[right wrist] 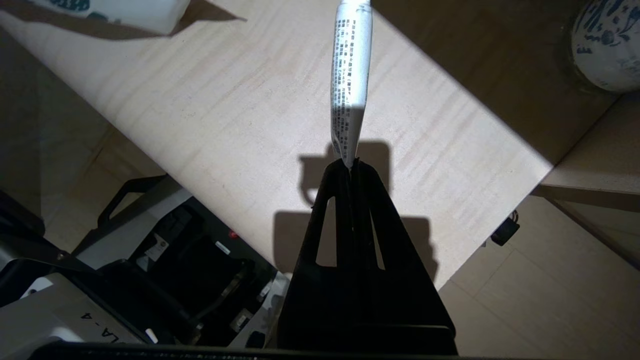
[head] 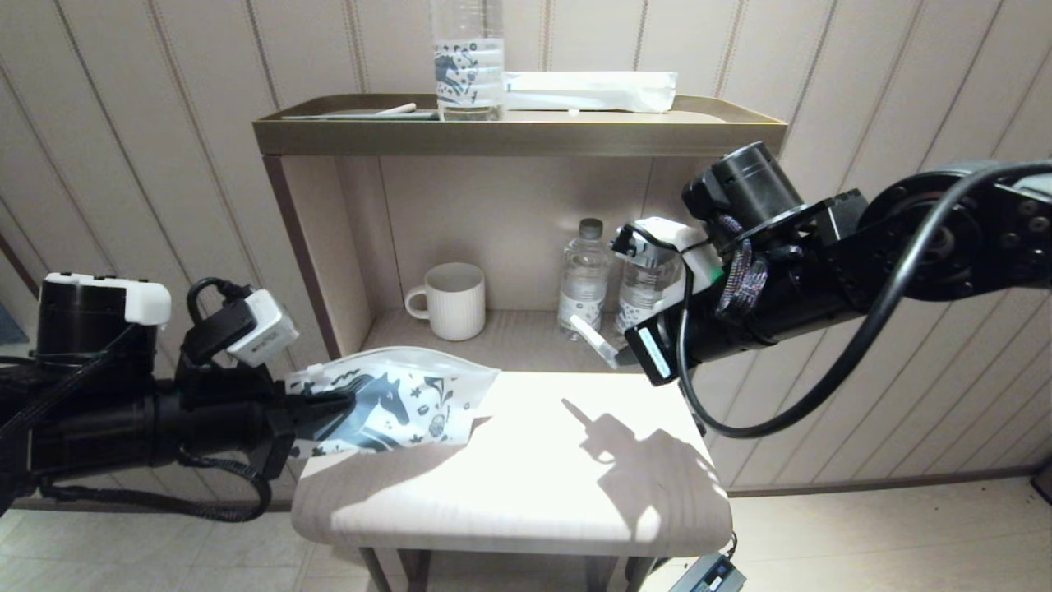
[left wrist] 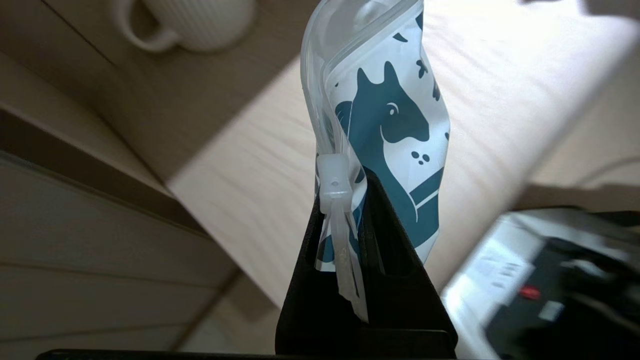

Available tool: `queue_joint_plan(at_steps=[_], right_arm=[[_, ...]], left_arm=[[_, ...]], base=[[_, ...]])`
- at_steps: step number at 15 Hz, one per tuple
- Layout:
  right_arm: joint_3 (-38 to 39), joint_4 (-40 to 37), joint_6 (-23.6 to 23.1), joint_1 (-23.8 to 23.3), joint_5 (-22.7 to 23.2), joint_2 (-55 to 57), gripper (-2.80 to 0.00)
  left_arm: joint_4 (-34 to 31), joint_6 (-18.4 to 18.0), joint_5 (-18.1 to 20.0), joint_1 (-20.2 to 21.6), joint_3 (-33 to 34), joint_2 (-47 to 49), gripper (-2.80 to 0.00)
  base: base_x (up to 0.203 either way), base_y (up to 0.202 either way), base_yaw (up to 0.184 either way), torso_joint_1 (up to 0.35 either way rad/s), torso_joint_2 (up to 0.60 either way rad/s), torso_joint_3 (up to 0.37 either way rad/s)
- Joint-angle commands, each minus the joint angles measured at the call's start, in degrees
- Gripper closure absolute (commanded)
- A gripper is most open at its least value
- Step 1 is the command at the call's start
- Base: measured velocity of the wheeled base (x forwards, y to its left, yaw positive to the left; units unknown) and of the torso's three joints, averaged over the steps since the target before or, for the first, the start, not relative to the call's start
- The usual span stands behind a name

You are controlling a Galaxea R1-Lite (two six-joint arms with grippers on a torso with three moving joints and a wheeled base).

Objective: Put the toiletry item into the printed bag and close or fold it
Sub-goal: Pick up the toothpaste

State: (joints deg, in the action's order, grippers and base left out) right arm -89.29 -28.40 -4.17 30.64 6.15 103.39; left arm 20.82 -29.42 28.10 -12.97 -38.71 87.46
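The printed bag (head: 394, 403) (left wrist: 385, 115), white translucent with a dark teal horse, hangs over the left part of the wooden table (head: 526, 485). My left gripper (head: 316, 407) (left wrist: 345, 200) is shut on its zip end, beside the white slider (left wrist: 332, 182). The bag's mouth bulges open along its upper edge. The toiletry item (head: 593, 339) (right wrist: 350, 85), a slim white wrapped stick with small print, juts from my right gripper (head: 620, 355) (right wrist: 350, 165), which is shut on its end. That gripper hovers above the table's far right part, apart from the bag.
A white mug (head: 452, 300) and two small water bottles (head: 583, 279) stand in the shelf niche behind the table. On top of the shelf are a clear horse-print bottle (head: 468, 70), a long white packet (head: 592, 90) and a thin stick (head: 394, 109).
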Motion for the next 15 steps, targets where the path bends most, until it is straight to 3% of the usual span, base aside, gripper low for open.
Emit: queue_joint_plan(at_steps=[1,4,7,10,15], right_arm=[[-1.88,-0.76,-0.63,-0.73,1.05,0.02,0.00],[-2.55,-2.07,-4.12,-1.85,5.87,-0.88,0.00],[-3.36,-4.79,-7.10,-1.97,8.42,-1.08,0.00],[-2.99,-7.90,-9.97,-1.81,8.97,-3.37,0.00],[-3.44,-7.88,-9.98,-5.67,9.05,-0.37,0.00]], left_arm=[[5.01,-2.43,-1.35,-1.97,-3.05,5.34,0.00],[10.73,-2.88,-3.92,-9.16,-6.07,7.12,0.00],[12.00,-3.55,-4.62,-14.57,-6.64,8.52,0.00],[11.96,-11.06,-4.17,-14.89,-5.74,9.34,0.00],[14.36,-10.88,-4.28,-14.92,-6.66,13.67,0.00]], base=[[0.000,0.000,0.000,0.000,0.00,0.000],[0.000,0.000,0.000,0.000,0.00,0.000],[0.000,0.000,0.000,0.000,0.00,0.000],[0.000,0.000,0.000,0.000,0.00,0.000],[0.000,0.000,0.000,0.000,0.00,0.000]])
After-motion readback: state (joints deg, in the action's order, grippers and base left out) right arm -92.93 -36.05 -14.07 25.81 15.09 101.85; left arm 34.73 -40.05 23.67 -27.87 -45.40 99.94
